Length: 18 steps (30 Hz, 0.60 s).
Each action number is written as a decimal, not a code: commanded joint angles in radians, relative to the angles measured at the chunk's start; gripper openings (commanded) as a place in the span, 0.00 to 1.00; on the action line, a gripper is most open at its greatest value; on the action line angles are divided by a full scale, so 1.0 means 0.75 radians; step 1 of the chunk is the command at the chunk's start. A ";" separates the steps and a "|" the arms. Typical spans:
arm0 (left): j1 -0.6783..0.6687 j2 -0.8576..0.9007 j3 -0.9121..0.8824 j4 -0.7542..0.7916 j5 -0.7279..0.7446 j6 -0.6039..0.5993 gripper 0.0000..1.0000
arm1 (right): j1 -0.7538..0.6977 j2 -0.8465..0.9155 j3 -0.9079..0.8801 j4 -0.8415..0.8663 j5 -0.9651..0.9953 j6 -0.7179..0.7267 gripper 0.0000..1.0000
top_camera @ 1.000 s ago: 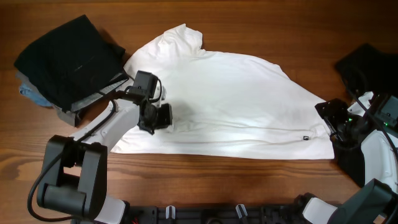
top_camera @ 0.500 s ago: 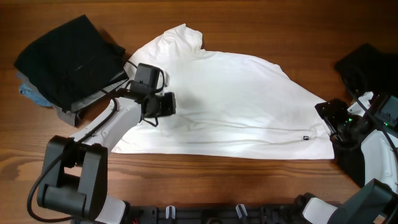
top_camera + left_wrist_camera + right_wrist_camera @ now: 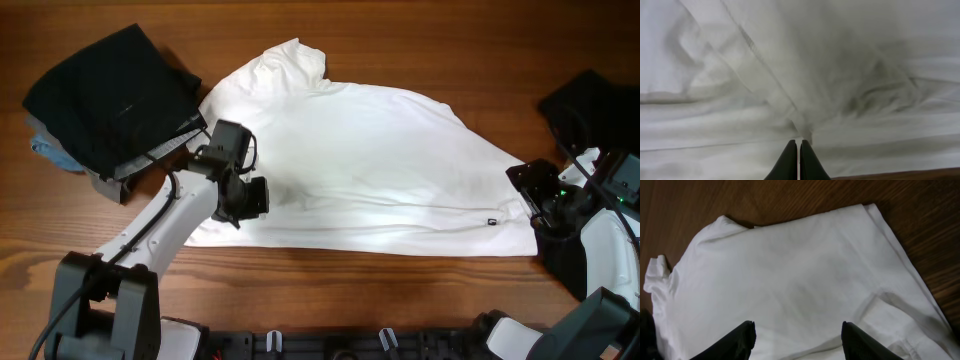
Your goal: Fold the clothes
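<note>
A large white T-shirt (image 3: 370, 170) lies spread across the middle of the table, with a small black hem tag (image 3: 492, 223) near its front right corner. My left gripper (image 3: 246, 196) rests on the shirt's left part. In the left wrist view it (image 3: 799, 146) is shut, with a pinch of white fabric (image 3: 807, 134) at its tips and creases running out from there. My right gripper (image 3: 533, 196) sits at the shirt's right end. It (image 3: 797, 336) is open, its fingers (image 3: 742, 336) wide apart over the shirt (image 3: 790, 275).
A black garment (image 3: 105, 90) lies on a pile of grey and blue clothes (image 3: 55, 150) at the back left. Another dark cloth (image 3: 588, 105) lies at the right edge behind the right arm. Bare wood runs along the front edge (image 3: 350, 290).
The left gripper swung toward the back over the shirt, then came forward and left again, still shut. The right arm has not moved.
</note>
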 commanded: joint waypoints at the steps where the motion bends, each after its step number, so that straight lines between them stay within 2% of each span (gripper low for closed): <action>1: 0.005 0.001 -0.085 0.094 -0.041 0.028 0.04 | -0.002 -0.012 0.011 0.002 0.004 -0.027 0.60; 15: -0.009 0.057 -0.201 0.365 -0.052 0.032 0.04 | -0.002 -0.012 0.011 0.002 0.004 -0.027 0.59; 18: -0.009 0.054 -0.201 0.462 0.004 0.032 0.04 | -0.002 -0.012 0.011 0.002 0.004 -0.026 0.60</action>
